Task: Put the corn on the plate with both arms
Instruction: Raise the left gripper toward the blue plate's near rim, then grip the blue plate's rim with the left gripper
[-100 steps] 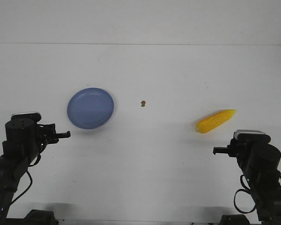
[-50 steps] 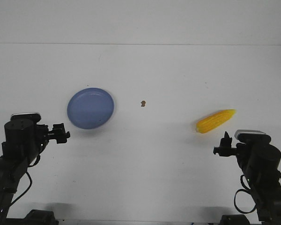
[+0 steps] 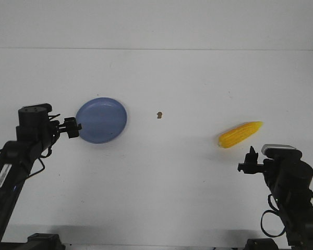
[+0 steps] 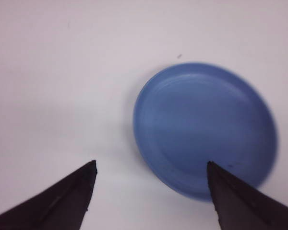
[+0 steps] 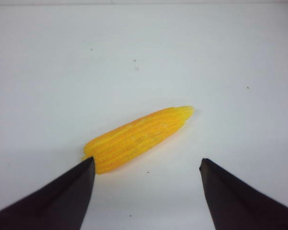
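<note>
Front view: the left gripper (image 3: 72,127) sits at the plate's (image 3: 101,120) left rim, the corn (image 3: 240,134) lies well apart on bare table (image 3: 161,172) just beyond the right gripper (image 3: 249,162). Left wrist view: fingers (image 4: 62,201) spread, one overlapping the plate's (image 4: 204,129) rim. Right wrist view: fingers (image 5: 57,199) spread, the corn (image 5: 137,138) between them; no writing legible.

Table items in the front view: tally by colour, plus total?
Blue: 1, the plate
Yellow: 1, the corn
Brown: 1, a tiny speck
Total: 3
</note>
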`<control>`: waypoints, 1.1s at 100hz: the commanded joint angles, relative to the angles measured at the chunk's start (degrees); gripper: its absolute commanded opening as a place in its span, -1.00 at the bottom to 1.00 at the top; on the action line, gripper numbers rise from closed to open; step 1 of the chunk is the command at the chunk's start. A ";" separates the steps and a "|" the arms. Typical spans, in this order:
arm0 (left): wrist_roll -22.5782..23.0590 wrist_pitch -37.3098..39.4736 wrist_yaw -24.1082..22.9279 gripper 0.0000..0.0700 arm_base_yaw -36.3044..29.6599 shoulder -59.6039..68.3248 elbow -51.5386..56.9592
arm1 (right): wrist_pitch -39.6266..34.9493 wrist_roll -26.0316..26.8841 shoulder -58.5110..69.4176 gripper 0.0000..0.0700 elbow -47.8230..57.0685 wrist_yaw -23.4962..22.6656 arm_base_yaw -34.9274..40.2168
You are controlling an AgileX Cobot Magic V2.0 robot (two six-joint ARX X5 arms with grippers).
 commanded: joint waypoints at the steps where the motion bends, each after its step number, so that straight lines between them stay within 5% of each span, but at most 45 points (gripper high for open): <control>1: -1.25 0.90 -0.24 0.36 0.50 5.18 2.80 | 0.55 0.37 0.15 0.33 0.96 -0.09 0.04; 38: -2.14 3.13 -0.24 0.36 2.12 26.58 10.32 | 0.50 0.37 0.13 0.33 0.96 -0.09 0.04; 96: -1.90 5.16 0.15 0.44 2.49 33.31 10.32 | 0.50 0.37 0.13 0.33 0.96 -0.09 0.04; 105: -1.75 4.87 0.46 0.37 2.49 34.27 10.32 | 0.50 0.37 0.13 0.33 0.96 -0.09 0.04; 110: -1.75 4.72 0.61 0.13 2.49 34.60 10.32 | 0.50 0.37 0.13 0.33 0.96 -0.09 0.04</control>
